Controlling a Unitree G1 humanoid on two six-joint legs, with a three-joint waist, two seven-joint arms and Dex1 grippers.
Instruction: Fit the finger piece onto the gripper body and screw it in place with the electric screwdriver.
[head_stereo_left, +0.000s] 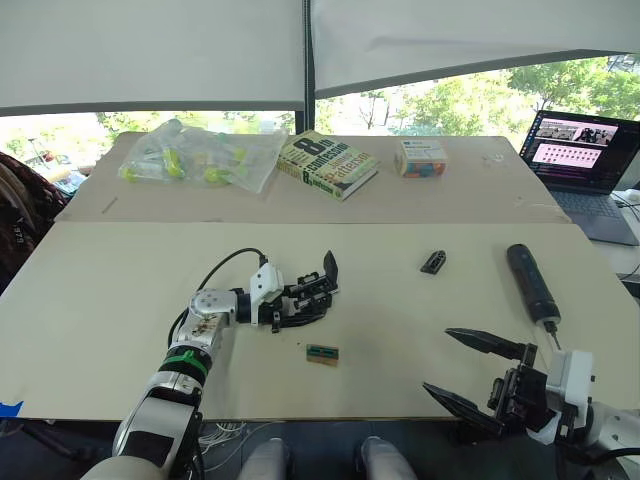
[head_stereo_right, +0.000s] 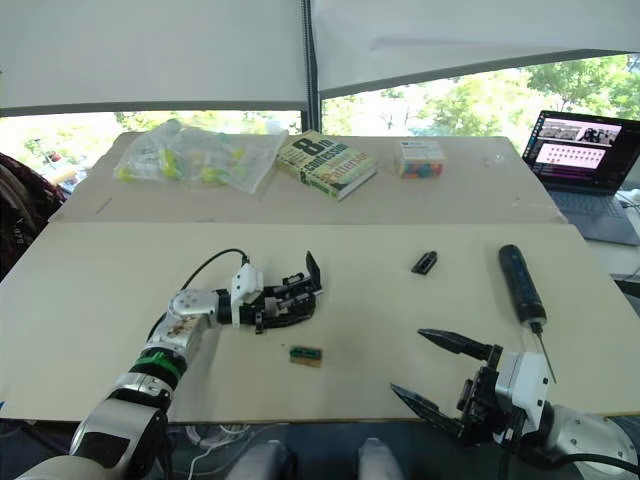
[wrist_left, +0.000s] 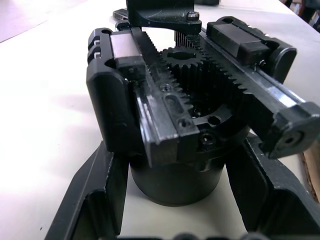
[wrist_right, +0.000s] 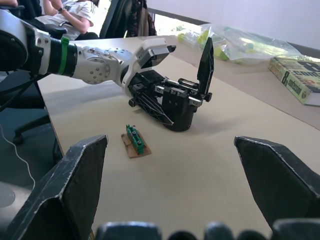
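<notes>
The gripper body (head_stereo_left: 308, 297) is a chunky black mechanism left of the table's centre, with toothed racks and a gear (wrist_left: 200, 95) and one black finger standing up on it (wrist_right: 205, 62). My left gripper (head_stereo_left: 296, 306) is shut on its round base, a finger (wrist_left: 95, 200) on each side. The finger piece (head_stereo_left: 433, 262), small and black, lies loose right of centre. The electric screwdriver (head_stereo_left: 531, 283) lies further right, its bit pointing toward me. My right gripper (head_stereo_left: 470, 368) hovers open and empty at the table's front edge, just short of the screwdriver's bit.
A small green-topped block (head_stereo_left: 322, 353) lies in front of the gripper body. At the back of the table are a plastic bag of yellow-green items (head_stereo_left: 200, 155), a book (head_stereo_left: 327, 163) and a small box (head_stereo_left: 420, 157). A laptop (head_stereo_left: 585, 155) stands at far right.
</notes>
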